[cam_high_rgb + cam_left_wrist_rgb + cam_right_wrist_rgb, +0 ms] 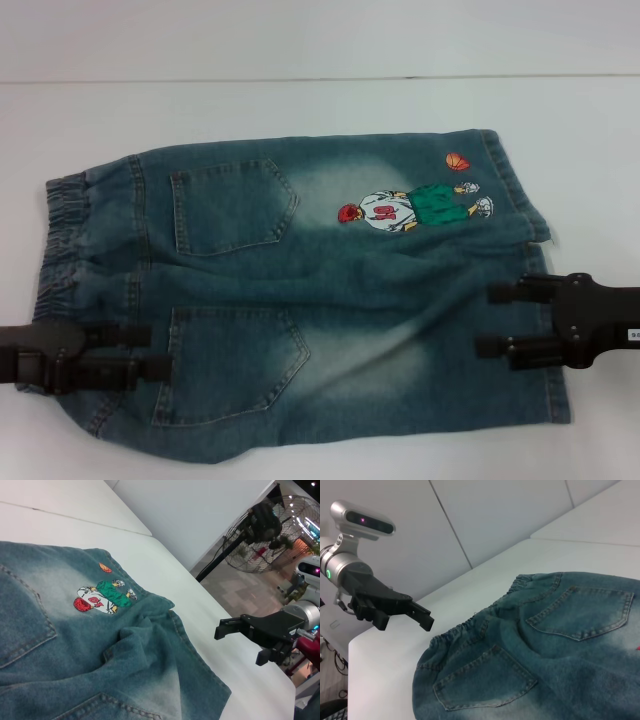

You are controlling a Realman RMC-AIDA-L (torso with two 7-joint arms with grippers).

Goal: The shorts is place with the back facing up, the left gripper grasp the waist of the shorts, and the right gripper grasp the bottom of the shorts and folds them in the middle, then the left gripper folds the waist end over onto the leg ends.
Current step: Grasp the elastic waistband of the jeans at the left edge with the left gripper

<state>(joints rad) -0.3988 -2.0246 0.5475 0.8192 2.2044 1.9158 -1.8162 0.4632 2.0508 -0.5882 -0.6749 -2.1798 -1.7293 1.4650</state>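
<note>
The denim shorts lie flat on the white table, back side up with both back pockets showing, the waistband toward my left and the leg hems toward my right. My left gripper hangs over the near part of the waist end, its two fingers spread apart and closed on nothing; my right gripper sits at the hem of the near leg, fingers likewise parted and empty. From the opposite wrist cameras both appear to float above the cloth rather than press on it, so I judge no grasp is made yet. The main risk is pinching unevenly: the waistband is bunched elastic, and if my left fingers close on only the top layer, the lower layer would stay on the table and the fold would drag open. My left fingers also look to reach past the waistband toward the near pocket, so I might catch cloth there instead of the band. On the right, the fabric between the legs is rumpled near the cartoon patch, and the hem edge is thick; a shallow bite could slip as I lift. If my two arms rise unequally, the shorts could twist and the middle crease land crooked.
</note>
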